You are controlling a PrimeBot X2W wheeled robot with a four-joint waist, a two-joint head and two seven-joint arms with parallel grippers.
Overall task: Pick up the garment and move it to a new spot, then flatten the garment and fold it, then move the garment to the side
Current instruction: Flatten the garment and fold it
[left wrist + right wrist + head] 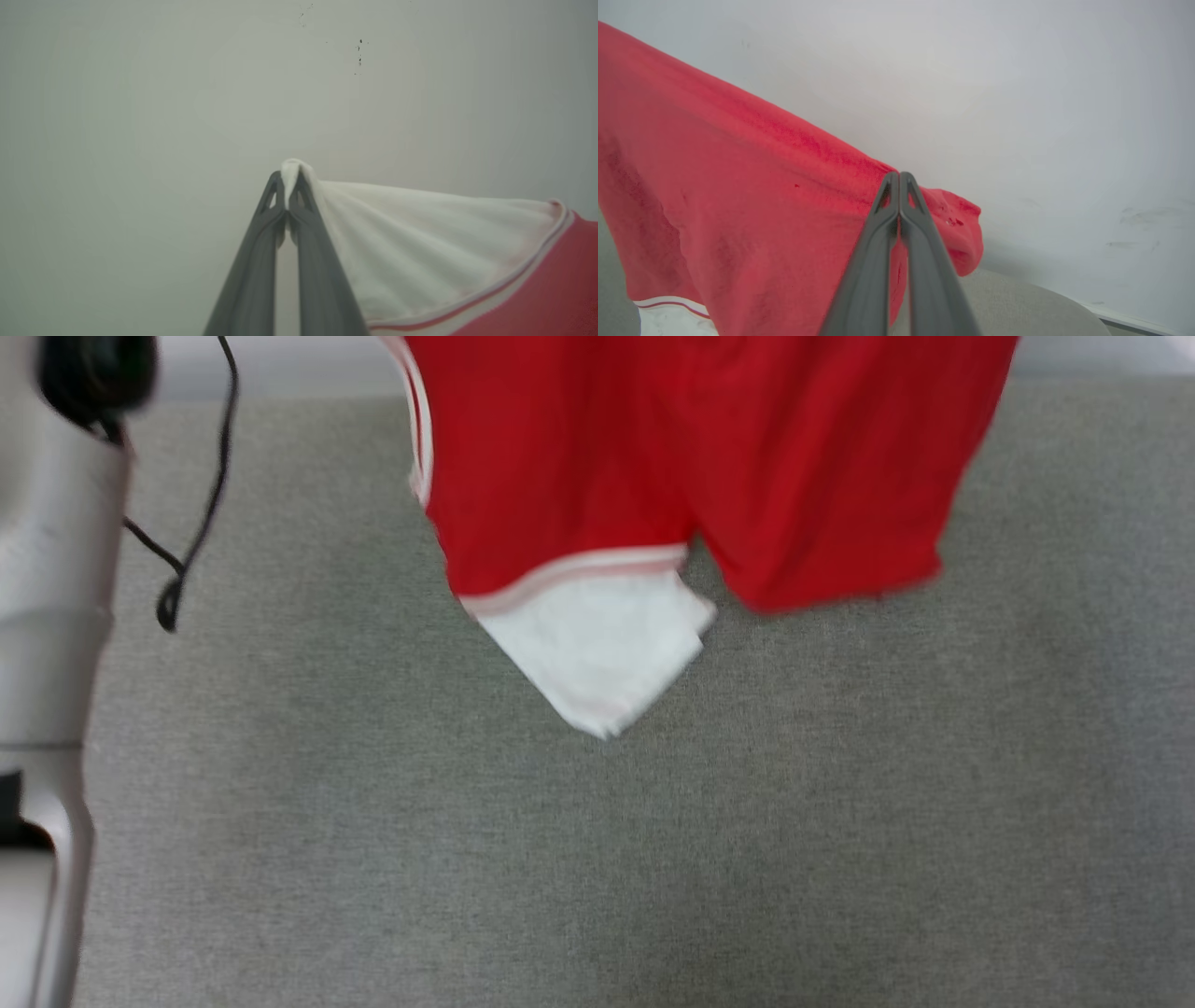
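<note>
Hanging between your two grippers, the garment (691, 467) is up in the air over the grey cloth surface (560, 877), its red body and one white sleeve panel (593, 649) drooping toward that surface; the head view is too blurred to say whether the lowest corner brushes it. Your left gripper (286, 186) has its fingers pinched tight on a small peak of white sleeve fabric, with pleats fanning away from the pinch toward the stripe trim (528, 275). Your right gripper (899, 179) is likewise clamped on the red cloth near an edge, and a loose lobe flops past the tips in front of the pale wall (1064, 93). Treat this as a light, limp, probably slick knit: it has no stiffness of its own, so it will sag, swing and fold on itself wherever you do not hold it, and a thin single-layer pinch may creep out under a tug. It looks hardy enough, not fragile, though a sharp pull could stretch it. Your two holds seem unmatched, one on a sleeve and one on the body, so expect it to hang askew. For spreading, take doubled fabric at seams or trim, ideally a matching pair of shoulders or hem corners.
</note>
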